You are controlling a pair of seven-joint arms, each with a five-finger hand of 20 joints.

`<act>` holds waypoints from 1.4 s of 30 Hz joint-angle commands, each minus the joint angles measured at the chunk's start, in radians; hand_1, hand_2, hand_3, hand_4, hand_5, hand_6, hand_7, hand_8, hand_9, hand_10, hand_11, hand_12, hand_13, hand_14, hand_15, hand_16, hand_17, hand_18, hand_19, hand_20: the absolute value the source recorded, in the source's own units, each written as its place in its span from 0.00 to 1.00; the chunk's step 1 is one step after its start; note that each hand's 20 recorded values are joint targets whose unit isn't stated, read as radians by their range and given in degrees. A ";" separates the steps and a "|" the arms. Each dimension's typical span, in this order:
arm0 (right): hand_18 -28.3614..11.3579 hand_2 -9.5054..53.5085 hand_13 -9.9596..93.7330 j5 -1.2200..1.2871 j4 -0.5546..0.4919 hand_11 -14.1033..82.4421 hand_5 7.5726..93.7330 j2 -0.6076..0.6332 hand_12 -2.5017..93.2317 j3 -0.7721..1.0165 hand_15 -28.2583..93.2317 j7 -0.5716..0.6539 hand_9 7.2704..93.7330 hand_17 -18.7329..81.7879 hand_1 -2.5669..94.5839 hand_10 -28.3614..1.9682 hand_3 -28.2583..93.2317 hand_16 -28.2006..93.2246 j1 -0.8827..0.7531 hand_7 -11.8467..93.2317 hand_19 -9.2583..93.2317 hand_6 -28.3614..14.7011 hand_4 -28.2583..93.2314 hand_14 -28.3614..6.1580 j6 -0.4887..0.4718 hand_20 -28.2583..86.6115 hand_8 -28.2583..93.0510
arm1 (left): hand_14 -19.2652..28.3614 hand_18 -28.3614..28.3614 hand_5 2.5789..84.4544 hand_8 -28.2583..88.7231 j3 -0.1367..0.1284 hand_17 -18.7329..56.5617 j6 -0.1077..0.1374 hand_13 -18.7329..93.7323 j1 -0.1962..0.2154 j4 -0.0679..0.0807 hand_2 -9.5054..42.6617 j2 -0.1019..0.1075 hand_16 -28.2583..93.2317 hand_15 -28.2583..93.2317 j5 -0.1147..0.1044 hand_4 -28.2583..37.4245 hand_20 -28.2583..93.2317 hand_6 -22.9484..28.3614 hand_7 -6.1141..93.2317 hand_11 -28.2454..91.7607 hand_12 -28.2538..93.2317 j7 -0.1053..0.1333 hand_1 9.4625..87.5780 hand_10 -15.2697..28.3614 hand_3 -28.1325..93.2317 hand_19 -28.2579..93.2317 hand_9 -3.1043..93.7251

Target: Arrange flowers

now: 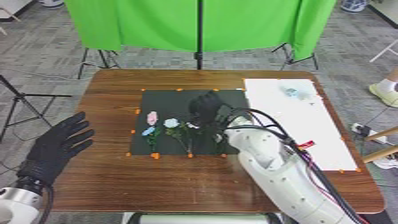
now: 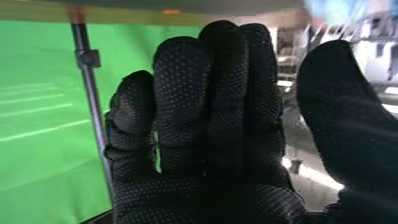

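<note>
- Black mat, one, on the wooden table; flowers laid on it, blooms toward the far side, stems toward the robot.
- Pink flower, leftmost part of the mat; blue flower just nearer the robot.
- White flower, to the right of the pink one; small white petals beside the right hand, partly hidden.
- White sheet, right of the mat; a clear glass vase, by its look, near the far end.
- Right hand, above the mat; fingers straight, thumb spread wide, nothing seen in its grasp.
- Left hand, off the mat's left side; fingers loosely extended, empty.
- Step in hand, as judged: between placements, the arrangement part made.
- Next move, as judged: lower the hand to the mat, pinch a stem, avoiding the petals, and lay it in line.
</note>
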 commanded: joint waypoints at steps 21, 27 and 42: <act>0.10 0.03 0.22 0.111 0.185 0.19 0.10 0.303 0.30 0.305 0.29 0.449 0.06 0.16 0.24 0.51 0.98 0.40 0.038 0.20 0.54 0.50 0.00 0.35 -0.191 0.32 0.16 | 0.68 0.84 0.32 0.13 -0.022 0.12 -0.002 0.30 0.049 -0.012 0.17 -0.020 0.20 0.60 0.004 0.01 0.31 0.50 0.30 0.48 0.33 0.013 0.22 0.58 0.82 0.62 0.24; 0.10 0.00 0.39 0.151 0.219 0.27 0.16 0.289 0.21 0.322 0.44 0.483 0.22 0.18 0.24 0.52 0.98 0.39 0.039 0.26 0.55 0.52 0.00 0.57 -0.257 0.34 0.13 | 0.68 0.84 0.32 0.13 -0.021 0.12 -0.010 0.30 0.043 -0.008 0.17 -0.018 0.20 0.60 0.006 0.02 0.31 0.50 0.30 0.48 0.34 0.010 0.22 0.58 0.82 0.62 0.24; 0.26 0.09 0.80 0.045 0.243 0.41 0.69 0.303 0.39 0.265 0.70 0.384 0.84 0.40 0.47 0.79 0.90 0.42 -0.004 0.51 0.77 0.72 0.00 0.75 -0.060 0.56 0.10 | 0.68 0.84 0.32 0.13 -0.021 0.12 -0.014 0.30 0.039 -0.009 0.17 -0.026 0.20 0.60 0.009 0.01 0.31 0.50 0.30 0.48 0.34 0.004 0.22 0.58 0.82 0.62 0.25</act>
